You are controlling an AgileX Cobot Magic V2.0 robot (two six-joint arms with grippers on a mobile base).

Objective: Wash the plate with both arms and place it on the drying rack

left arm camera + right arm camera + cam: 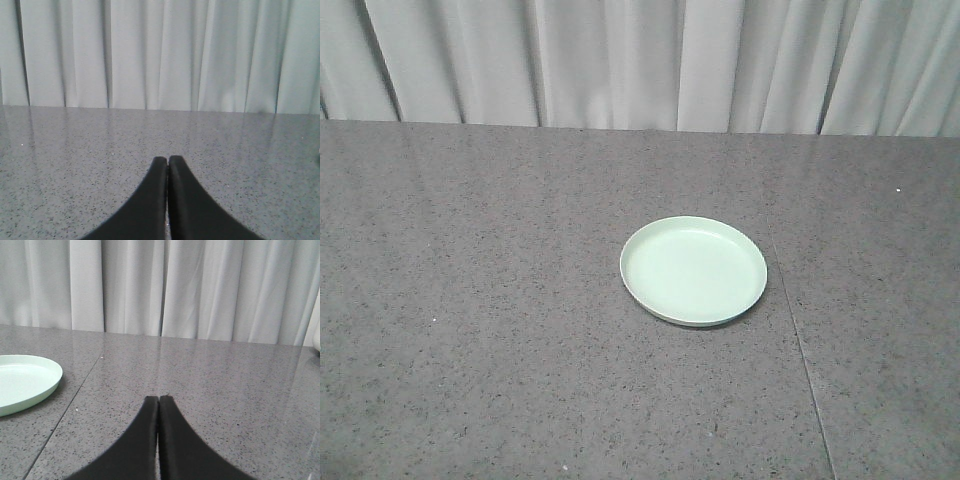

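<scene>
- Pleated white curtains (pixel 620 60) are seen behind a grey speckled stone counter (pixel 470 320), which is crossed by a thin seam (pixel 800 350).
- The pale mint-green plate (pixel 693 271) is laid flat on the counter, rim up, just beside the seam on its left; nothing is on it or touching it.
- The left claw (pixel 168 161) is shown with its two black fingers pressed together and nothing between them. Only bare counter is seen ahead of it, and the plate is not caught in its view.
- The right claw (pixel 158 401) is likewise closed on nothing. The plate is seen ahead and off to its left, beyond the seam and well apart from the fingertips.
- No drying rack is shown in any view.
- The task is judged to be at its start: the plate is not yet grasped.
- For the next move, the fingers would have to be parted and a claw brought low to the shallow rim, since little edge is offered for a grip.
</scene>
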